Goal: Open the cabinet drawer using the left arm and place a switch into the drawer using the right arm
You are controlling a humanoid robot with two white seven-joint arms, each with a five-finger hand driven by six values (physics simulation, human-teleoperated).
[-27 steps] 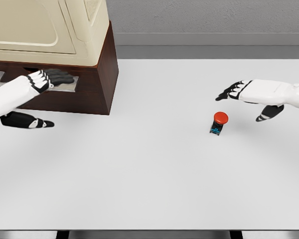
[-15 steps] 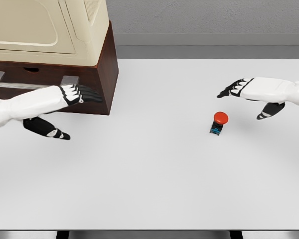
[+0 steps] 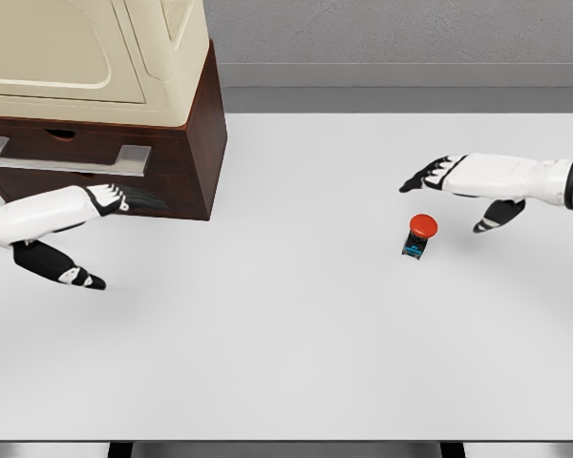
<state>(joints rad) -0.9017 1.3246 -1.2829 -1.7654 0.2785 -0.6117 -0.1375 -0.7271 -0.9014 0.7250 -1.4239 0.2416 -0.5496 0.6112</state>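
Left hand [image 3: 110, 200]: spread, empty, below handle [image 3: 62, 156]; hook it squarely.
Right hand [image 3: 458, 176]: spread above switch [image 3: 418, 235].

Red-capped switch [image 3: 419, 235] upright; cabinet drawer [image 3: 67, 156] shut.

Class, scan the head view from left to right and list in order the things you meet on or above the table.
Left hand → cabinet → red switch → right hand.
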